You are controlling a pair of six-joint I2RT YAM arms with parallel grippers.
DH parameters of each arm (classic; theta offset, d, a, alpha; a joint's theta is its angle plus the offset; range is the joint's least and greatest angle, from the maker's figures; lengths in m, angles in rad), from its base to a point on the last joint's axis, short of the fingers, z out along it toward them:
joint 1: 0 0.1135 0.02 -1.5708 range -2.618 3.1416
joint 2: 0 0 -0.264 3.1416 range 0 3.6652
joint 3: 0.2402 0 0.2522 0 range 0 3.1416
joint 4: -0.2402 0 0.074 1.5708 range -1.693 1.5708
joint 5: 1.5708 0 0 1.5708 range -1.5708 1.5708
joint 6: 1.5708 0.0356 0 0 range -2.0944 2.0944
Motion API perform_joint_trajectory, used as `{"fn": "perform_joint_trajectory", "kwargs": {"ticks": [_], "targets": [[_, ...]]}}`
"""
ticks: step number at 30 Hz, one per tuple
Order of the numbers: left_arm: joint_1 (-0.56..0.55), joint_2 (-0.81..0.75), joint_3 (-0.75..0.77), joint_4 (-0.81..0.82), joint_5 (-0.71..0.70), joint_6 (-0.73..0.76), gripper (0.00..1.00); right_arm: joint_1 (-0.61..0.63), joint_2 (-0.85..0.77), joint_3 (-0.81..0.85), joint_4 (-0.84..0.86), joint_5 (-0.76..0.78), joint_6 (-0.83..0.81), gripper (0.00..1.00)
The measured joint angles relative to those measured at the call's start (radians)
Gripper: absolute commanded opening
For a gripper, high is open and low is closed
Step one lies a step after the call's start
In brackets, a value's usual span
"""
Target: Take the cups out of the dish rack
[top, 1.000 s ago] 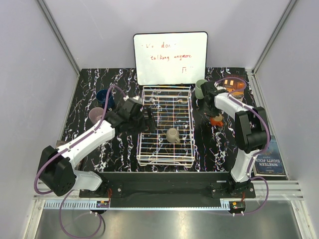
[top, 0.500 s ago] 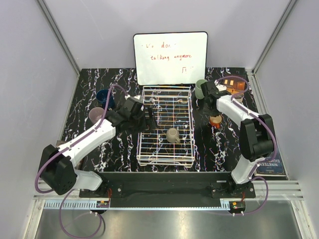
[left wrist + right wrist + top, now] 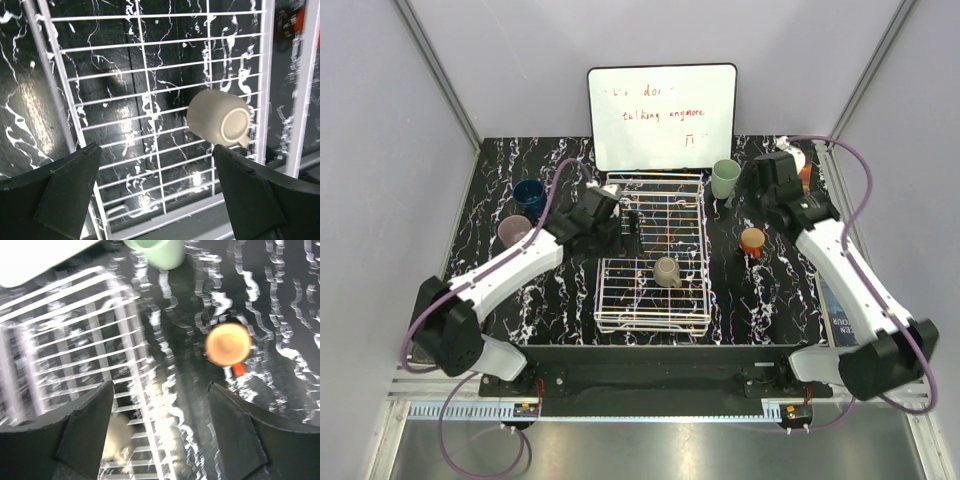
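Top external view: white dish rack (image 3: 653, 300) sits mid-worktop (image 3: 780, 290), whiteboard (image 3: 662, 115) behind it.
Grey-brown mug (image 3: 666, 271): inside the rack's near half, its base turned toward the left wrist camera.
Blue mug (image 3: 529, 193): on the worktop, left of the rack.
Lilac mug (image 3: 513, 231): just nearer than the blue one.
Mint mug (image 3: 725, 178): beside the rack's far right corner.
Orange mug (image 3: 752, 240): upside down, right of the rack.
Left fingers (image 3: 65, 195): wide apart, empty, above the rack.
Right fingers (image 3: 85, 430): spread wide, holding nothing, above the worktop near the orange mug; that view is blurred.
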Motion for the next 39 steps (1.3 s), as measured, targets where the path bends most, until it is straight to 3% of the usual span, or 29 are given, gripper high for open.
{"fn": "perform_joint_trajectory", "kwargs": {"ticks": [4, 10, 32, 35, 36, 39], "targets": [[-0.074, 0.086, 0.058, -0.008, -0.062, 0.051, 0.99, 0.048, -0.149, -0.030, -0.003, -0.037, -0.002, 0.88], [-0.209, 0.185, 0.152, -0.010, -0.120, 0.084, 0.99, 0.076, -0.228, -0.063, -0.026, -0.072, -0.004, 0.89], [-0.283, 0.425, 0.272, -0.011, -0.151, 0.050, 0.99, 0.076, -0.244, -0.113, -0.061, -0.140, -0.047, 0.89], [-0.283, 0.435, 0.272, -0.010, -0.153, 0.036, 0.91, 0.076, -0.245, -0.115, -0.061, -0.147, -0.056, 0.89], [-0.283, 0.435, 0.272, -0.010, -0.156, 0.033, 0.81, 0.076, -0.246, -0.117, -0.061, -0.147, -0.058, 0.89], [-0.283, 0.435, 0.271, -0.008, -0.162, 0.019, 0.68, 0.076, -0.248, -0.119, -0.062, -0.148, -0.068, 0.88]]}}
